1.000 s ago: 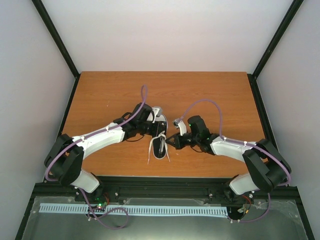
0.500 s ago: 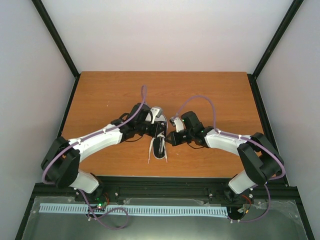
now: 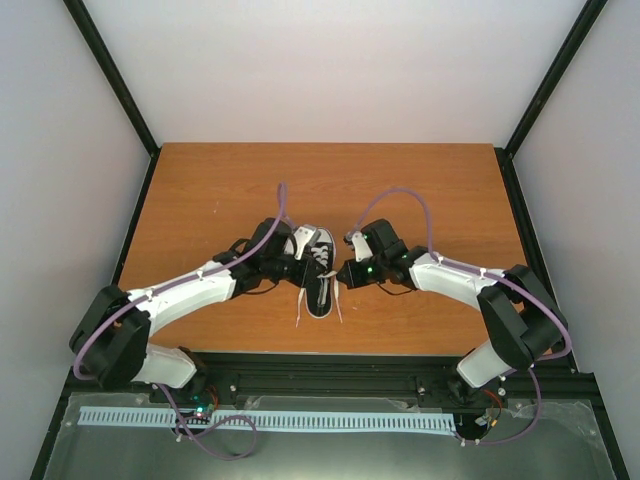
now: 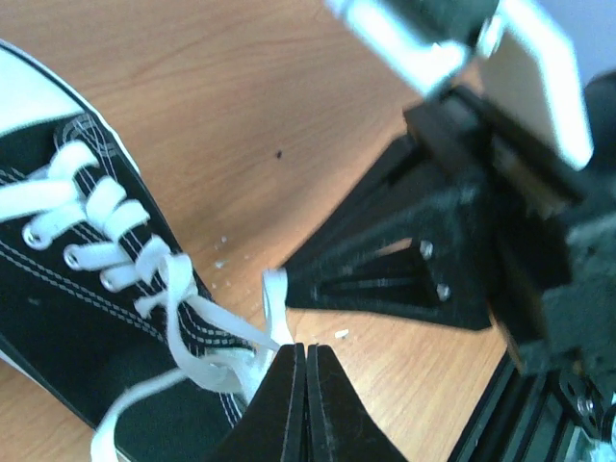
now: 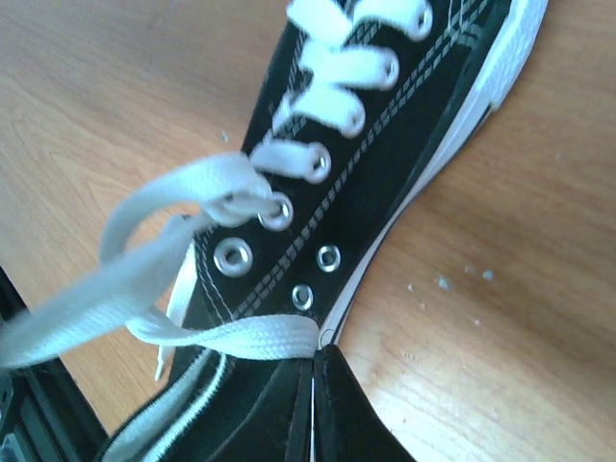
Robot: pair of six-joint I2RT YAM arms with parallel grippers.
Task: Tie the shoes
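Note:
The black sneaker (image 3: 319, 275) lies mid-table, white toe cap at the far end, white laces (image 3: 299, 310) trailing toward the near edge. My left gripper (image 3: 301, 271) is at the shoe's left side, my right gripper (image 3: 341, 275) at its right side. In the left wrist view the jaws (image 4: 306, 354) are shut on a white lace (image 4: 197, 313) beside the shoe (image 4: 58, 308). The right gripper's black fingers (image 4: 385, 279) are close ahead of them. In the right wrist view the jaws (image 5: 314, 354) are shut on a flat white lace (image 5: 245, 337) at the shoe's (image 5: 375, 164) side.
The wooden table (image 3: 200, 190) has black frame rails along its edges (image 3: 330, 362). Purple cables (image 3: 400, 200) loop above both arms. White walls enclose the back and sides. Small white crumbs (image 5: 443, 282) lie on the wood by the shoe.
My left gripper has moved slightly toward the near edge. My right gripper has moved slightly toward the far edge at the shoe's right side. The two grippers now face each other across the laces.

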